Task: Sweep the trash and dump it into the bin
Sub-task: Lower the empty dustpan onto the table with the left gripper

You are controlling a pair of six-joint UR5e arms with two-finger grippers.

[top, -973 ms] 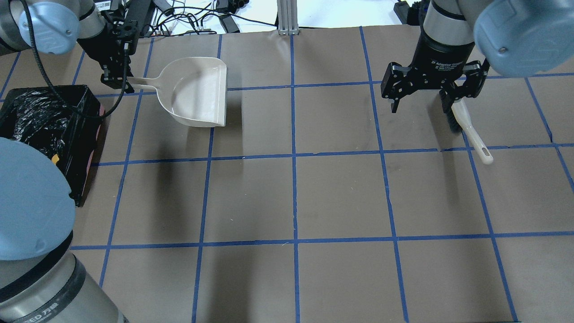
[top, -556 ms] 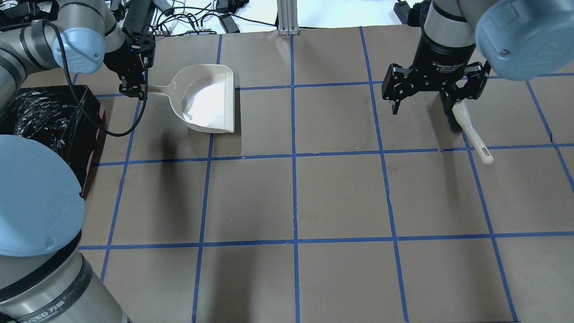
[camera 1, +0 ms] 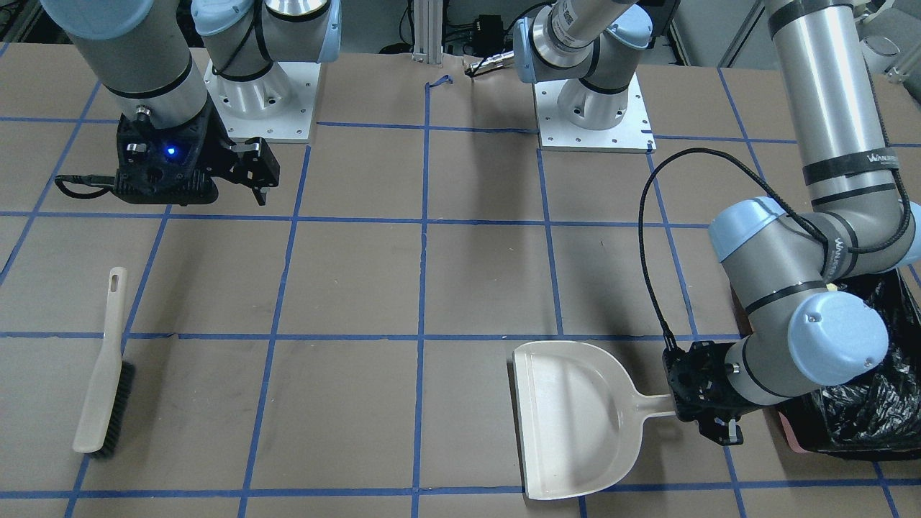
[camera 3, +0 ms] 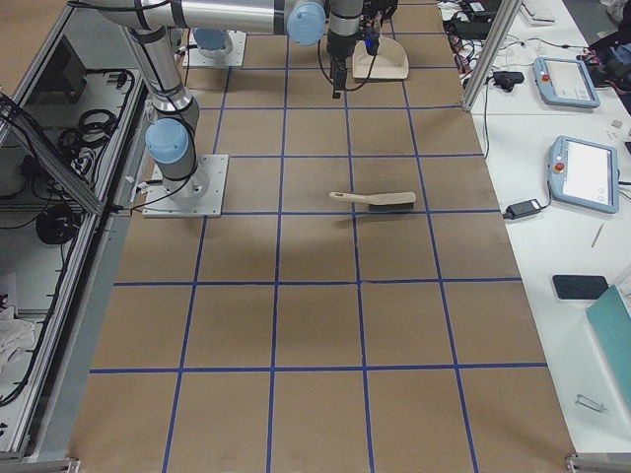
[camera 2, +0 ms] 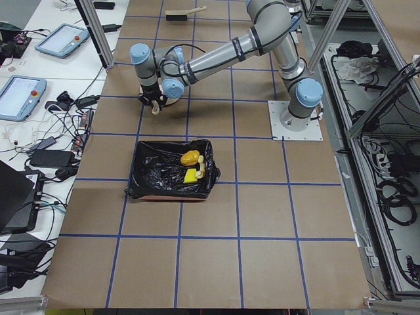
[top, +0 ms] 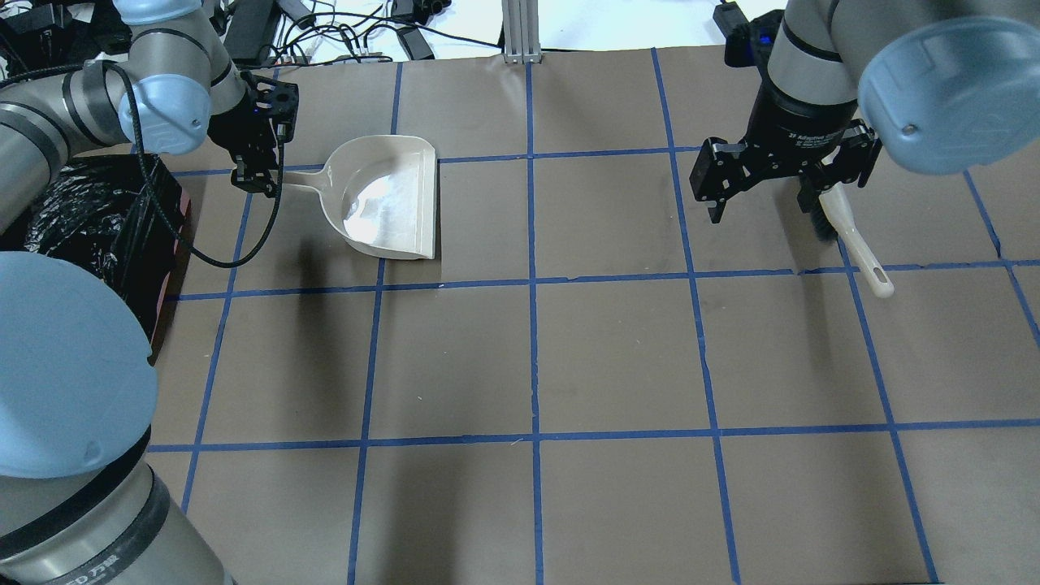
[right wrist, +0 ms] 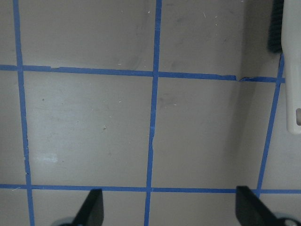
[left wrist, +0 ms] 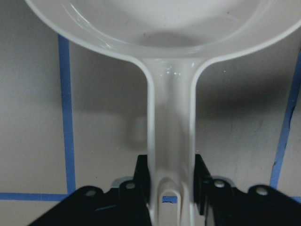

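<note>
Trash [camera 2: 191, 158] sits inside the black-lined bin [camera 2: 134, 168] at our left end of the brown table [top: 617, 357], which blue tape [top: 532, 280] divides into squares. Our left gripper [top: 262, 177] clamps the cream dustpan [top: 394, 203] by its handle. Our right gripper [top: 762, 203] hangs spread wide near the brush [camera 1: 101, 374]. We see tablets [camera 2: 20, 95] on the white bench [camera 2: 39, 65] alongside.

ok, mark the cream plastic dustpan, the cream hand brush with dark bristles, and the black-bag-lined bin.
Cream plastic dustpan [top: 390, 203]: overhead exterior view, pan floor.
Cream hand brush with dark bristles [camera 1: 99, 396]: exterior front-facing view, cream back.
Black-bag-lined bin [camera 2: 154, 172]: exterior left view, bare liner.
</note>
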